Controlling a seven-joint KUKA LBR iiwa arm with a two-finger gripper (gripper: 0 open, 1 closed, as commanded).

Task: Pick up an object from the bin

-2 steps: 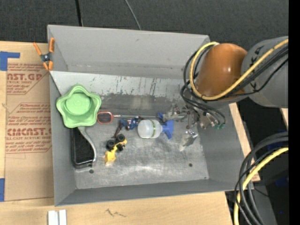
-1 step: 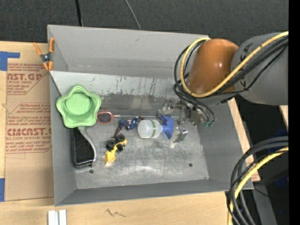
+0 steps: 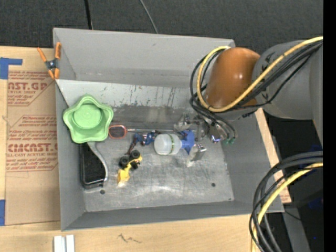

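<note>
Against the left wall of the grey metal bin (image 3: pixel 142 51) sits a pale green plastic lid with a scalloped, flower-like rim (image 3: pixel 87 118), lying flat and close to the back corner. Just in front of it, touching or nearly touching its edge, lies a long black object with a silvery border (image 3: pixel 92 167), running along the left wall towards the near corner. To the right of the green lid is a small oval ring with a red rim (image 3: pixel 117 132), lying flat on the bin floor. In front of that, apart from it, is a small yellow and black toy piece (image 3: pixel 127 164). Further right, near the middle of the floor, lies a small dark blue bit (image 3: pixel 143 138), and just beside it a white round plastic bottle or cap (image 3: pixel 165 144) lying on its side. Touching the white bottle's right side is a small blue plastic piece (image 3: pixel 185 141), right of the bin's centre. The gripper (image 3: pixel 192 138) is down at floor level over this spot, reaching in from the right beneath the arm's orange cover (image 3: pixel 233 77) and looped yellow and black cables (image 3: pixel 202 91). Its two metal fingers (image 3: pixel 198 152) stand apart, one towards the back wall and one towards the front, with the small blue plastic piece between them; they are not closed on it, and nothing is lifted.
</note>
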